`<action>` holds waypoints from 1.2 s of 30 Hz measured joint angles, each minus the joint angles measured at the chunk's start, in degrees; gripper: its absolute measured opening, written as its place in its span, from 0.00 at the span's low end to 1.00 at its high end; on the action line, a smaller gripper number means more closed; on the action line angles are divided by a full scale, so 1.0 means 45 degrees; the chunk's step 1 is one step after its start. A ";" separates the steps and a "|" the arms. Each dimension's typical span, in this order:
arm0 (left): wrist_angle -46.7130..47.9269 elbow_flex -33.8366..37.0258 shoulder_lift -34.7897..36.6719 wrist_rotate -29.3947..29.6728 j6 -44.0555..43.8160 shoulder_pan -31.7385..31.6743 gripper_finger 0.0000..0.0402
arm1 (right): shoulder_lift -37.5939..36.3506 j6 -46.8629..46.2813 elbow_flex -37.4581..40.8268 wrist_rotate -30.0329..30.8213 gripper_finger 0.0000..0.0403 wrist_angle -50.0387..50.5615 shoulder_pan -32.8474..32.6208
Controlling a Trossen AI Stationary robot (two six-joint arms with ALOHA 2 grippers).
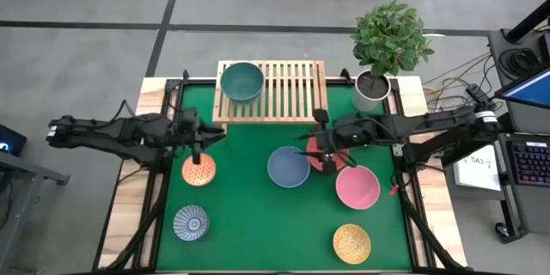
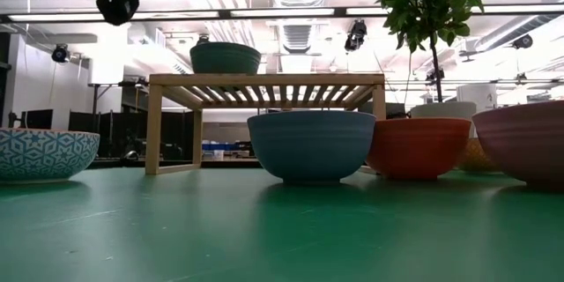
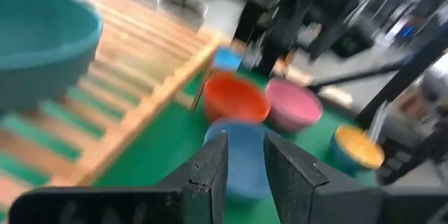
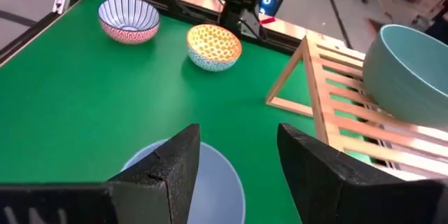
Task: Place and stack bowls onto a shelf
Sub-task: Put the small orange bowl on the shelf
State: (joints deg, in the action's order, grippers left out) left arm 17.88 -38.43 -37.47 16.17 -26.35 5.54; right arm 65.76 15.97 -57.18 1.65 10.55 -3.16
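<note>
The light-wood shelf (image 1: 288,94) stands at the table's far side, and the green bowl (image 1: 241,82) sits on the left end of its slatted top. On the green mat rest the blue-grey bowl (image 1: 288,166), red bowl (image 1: 327,161), pink bowl (image 1: 357,186), yellow patterned bowl (image 1: 351,242), orange patterned bowl (image 1: 198,170) and dark grey-blue patterned bowl (image 1: 191,223). My left gripper (image 1: 199,144) hangs open and empty above the orange bowl, raised well off the table (image 2: 119,4). My right gripper (image 4: 238,161) is open and empty, high over the blue-grey bowl (image 4: 203,182) and the red one.
A potted plant in a white pot (image 1: 371,90) stands at the shelf's right end, close behind my right arm. A light blue thing (image 3: 227,58) shows by the shelf's leg in the left wrist view. Bare mat lies between the left and right bowl groups.
</note>
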 joint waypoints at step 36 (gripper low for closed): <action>0.9594 -0.3193 -1.0008 -0.4977 -0.7836 0.0515 0.39 | -0.4062 0.0029 0.3773 -0.0005 0.45 -0.1837 0.0011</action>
State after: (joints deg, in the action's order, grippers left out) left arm 61.06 -52.80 -82.50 -6.23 -61.61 7.86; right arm 47.48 16.10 -40.21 1.63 2.28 -3.11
